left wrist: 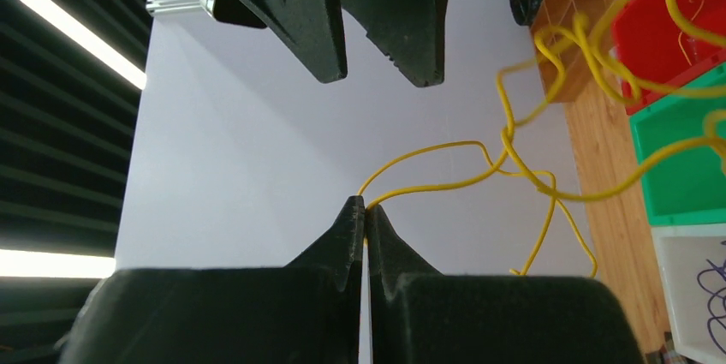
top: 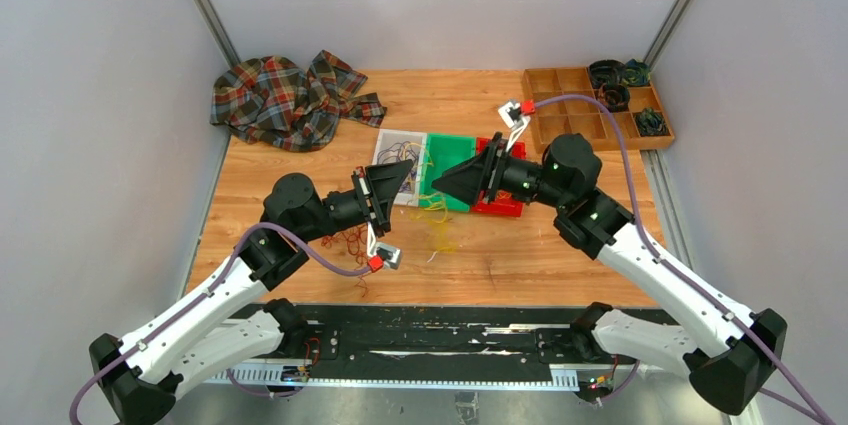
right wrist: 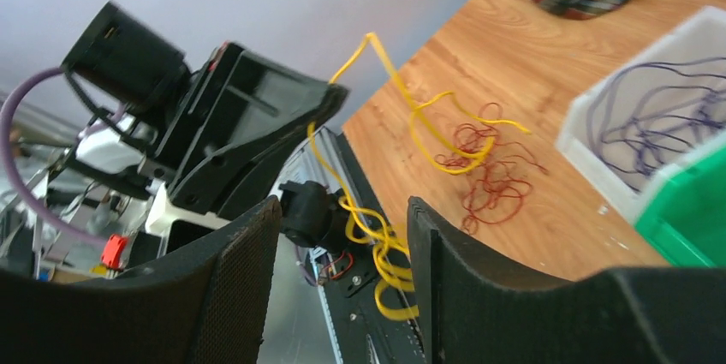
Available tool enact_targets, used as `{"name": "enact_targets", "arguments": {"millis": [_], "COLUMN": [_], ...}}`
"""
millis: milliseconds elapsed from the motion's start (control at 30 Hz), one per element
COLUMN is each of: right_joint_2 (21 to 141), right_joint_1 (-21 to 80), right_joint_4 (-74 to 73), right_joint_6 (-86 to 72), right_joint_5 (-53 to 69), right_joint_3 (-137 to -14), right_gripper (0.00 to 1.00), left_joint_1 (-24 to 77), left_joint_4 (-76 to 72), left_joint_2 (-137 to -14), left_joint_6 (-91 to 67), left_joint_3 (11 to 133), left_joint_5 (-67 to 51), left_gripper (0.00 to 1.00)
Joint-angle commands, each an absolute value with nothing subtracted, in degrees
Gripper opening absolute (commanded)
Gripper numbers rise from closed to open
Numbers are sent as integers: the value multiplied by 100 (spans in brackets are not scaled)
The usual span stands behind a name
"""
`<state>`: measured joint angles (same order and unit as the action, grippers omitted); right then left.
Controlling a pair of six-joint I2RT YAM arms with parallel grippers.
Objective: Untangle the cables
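Slack in the yellow cable trails right from my left end effector, clenched on it; right end effector released, close alongside

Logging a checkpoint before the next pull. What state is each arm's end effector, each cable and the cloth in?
Left end effector, shut on the yellow cable.
Right end effector, open, gripping nothing.
Yellow cable, hanging in loose loops from the left end effector.
Dark red cable, loose bunch lying on the table.
Purple cable, loose in the white bin.
Plaid cloth, crumpled.
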<state>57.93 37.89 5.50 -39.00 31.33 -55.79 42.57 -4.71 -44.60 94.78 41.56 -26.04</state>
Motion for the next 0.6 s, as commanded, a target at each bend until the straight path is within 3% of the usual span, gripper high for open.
{"name": "enact_targets", "arguments": {"millis": [0,333,567], "right_joint_2": [5659,5914,6119], "right_joint_1": [4296,4576,4915], "right_joint_4": [1894,1507,1815], "right_joint_6": [-3780,-3312,-3215], "right_joint_5": [3170,2267,2291], "right_joint_3": [-5236,-5388,-5408], "right_gripper": [56,53,49], "left_joint_1": [4271,4281,4280], "left_joint_4": [-743,-729,-740], "left_joint_2": [-4356,-4444,-4500], "left_joint_6": [9585,9336,9205], "left_joint_3": [4210,4364,4477], "left_joint_5": [-2859,-3146,-3034], "left_gripper": [1,1,1]}}
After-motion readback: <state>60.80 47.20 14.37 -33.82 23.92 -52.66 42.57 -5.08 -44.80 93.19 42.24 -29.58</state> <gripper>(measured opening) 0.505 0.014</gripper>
